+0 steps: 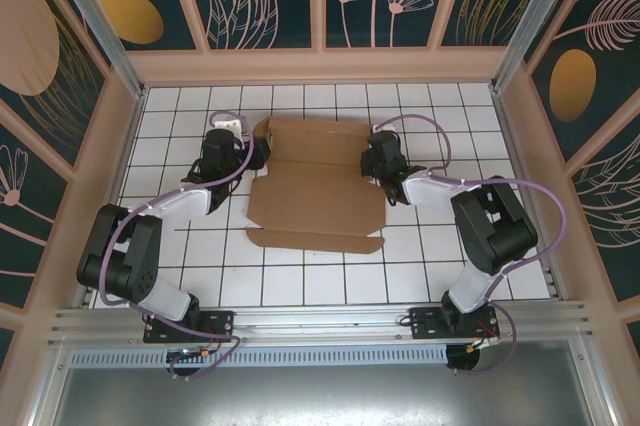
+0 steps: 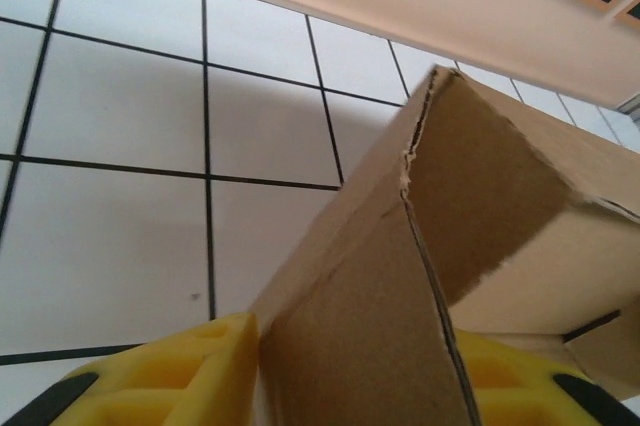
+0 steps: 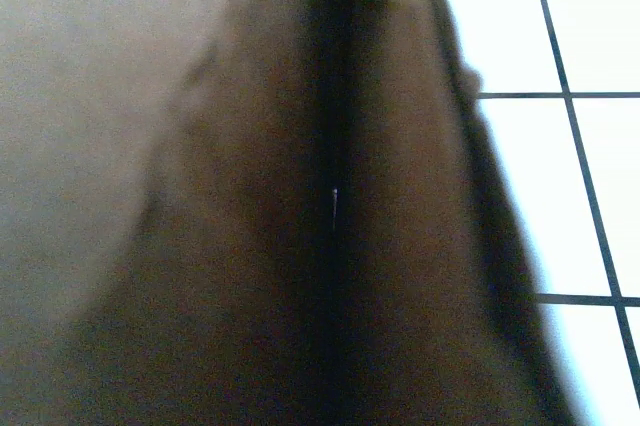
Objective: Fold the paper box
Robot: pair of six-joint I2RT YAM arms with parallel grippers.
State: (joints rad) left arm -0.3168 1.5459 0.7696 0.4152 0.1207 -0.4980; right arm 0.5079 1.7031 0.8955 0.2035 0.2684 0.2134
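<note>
The paper box (image 1: pixel 315 191) is a brown cardboard sheet lying on the white tiled table, its rear panel partly raised and its front flap flat. My left gripper (image 1: pixel 256 154) is at the box's rear left corner. In the left wrist view a folded cardboard corner (image 2: pixel 400 276) stands upright between the yellow fingers (image 2: pixel 170 376), filling the gap between them. My right gripper (image 1: pixel 377 160) is at the box's rear right edge. In the right wrist view blurred cardboard (image 3: pixel 300 206) presses close to the camera and hides the fingers.
The white tiled table (image 1: pixel 330 276) is walled by a pale frame (image 1: pixel 320 64) at the back and on both sides. Bare tiles lie in front of the box, between the two arm bases (image 1: pixel 190 324).
</note>
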